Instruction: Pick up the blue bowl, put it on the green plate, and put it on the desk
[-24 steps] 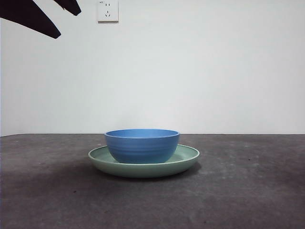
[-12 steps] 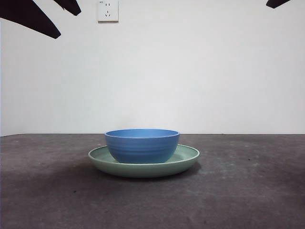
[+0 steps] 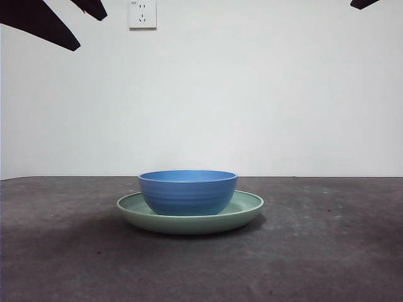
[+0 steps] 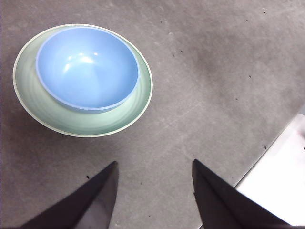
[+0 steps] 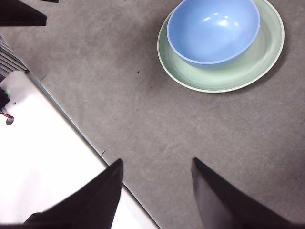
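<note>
The blue bowl (image 3: 187, 191) sits upright inside the green plate (image 3: 248, 211), which rests on the desk (image 3: 327, 251) near its middle. From above, the bowl (image 4: 87, 67) is empty and lies slightly off-centre on the plate (image 4: 76, 121). My left gripper (image 4: 154, 162) hangs open high above the desk, off to one side of the dishes, holding nothing. My right gripper (image 5: 157, 160) is also open and empty, high above the bowl (image 5: 213, 29) and plate (image 5: 228, 76) on the other side.
Black arm tips show at the front view's top left (image 3: 44, 25) and top right (image 3: 364, 3) corners. A wall outlet (image 3: 142, 14) is on the white wall behind. A white surface borders the desk edge (image 4: 281, 181) (image 5: 43, 162).
A black arm tip has come into the top right corner of the front view. Bowl, plate and the dark shapes at top left have not moved.
</note>
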Controlling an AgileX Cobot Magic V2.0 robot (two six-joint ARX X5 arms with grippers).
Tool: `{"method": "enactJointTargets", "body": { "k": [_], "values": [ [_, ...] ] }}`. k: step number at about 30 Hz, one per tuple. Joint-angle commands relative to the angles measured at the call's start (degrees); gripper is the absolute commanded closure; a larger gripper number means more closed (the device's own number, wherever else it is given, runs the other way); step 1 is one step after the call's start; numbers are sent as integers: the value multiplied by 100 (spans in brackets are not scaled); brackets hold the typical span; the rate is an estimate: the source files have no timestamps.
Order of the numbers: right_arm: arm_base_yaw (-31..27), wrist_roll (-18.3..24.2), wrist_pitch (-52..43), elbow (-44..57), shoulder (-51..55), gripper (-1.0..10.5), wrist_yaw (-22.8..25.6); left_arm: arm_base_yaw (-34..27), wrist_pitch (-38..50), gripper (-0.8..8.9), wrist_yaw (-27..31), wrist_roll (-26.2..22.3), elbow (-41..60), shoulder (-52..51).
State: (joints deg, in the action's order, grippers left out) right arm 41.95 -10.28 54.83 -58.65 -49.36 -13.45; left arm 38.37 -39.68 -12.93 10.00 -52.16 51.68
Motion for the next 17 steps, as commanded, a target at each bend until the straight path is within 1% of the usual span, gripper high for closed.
{"method": "enactJointTargets", "body": {
  "k": [1,3,4,5,17],
  "values": [
    [57,22,-42,-48,-33,738,-9,26,28,579,13,15,-52,35],
    [57,24,-26,-48,-33,852,-9,26,28,669,13,15,-52,35],
    [57,26,-26,-48,-33,926,-7,26,28,739,13,13,-52,35],
    [57,26,-31,-48,-33,938,-4,26,31,808,13,13,-52,35],
    [55,26,-271,-50,-33,938,0,26,46,804,13,11,-55,35]
  ]
}}
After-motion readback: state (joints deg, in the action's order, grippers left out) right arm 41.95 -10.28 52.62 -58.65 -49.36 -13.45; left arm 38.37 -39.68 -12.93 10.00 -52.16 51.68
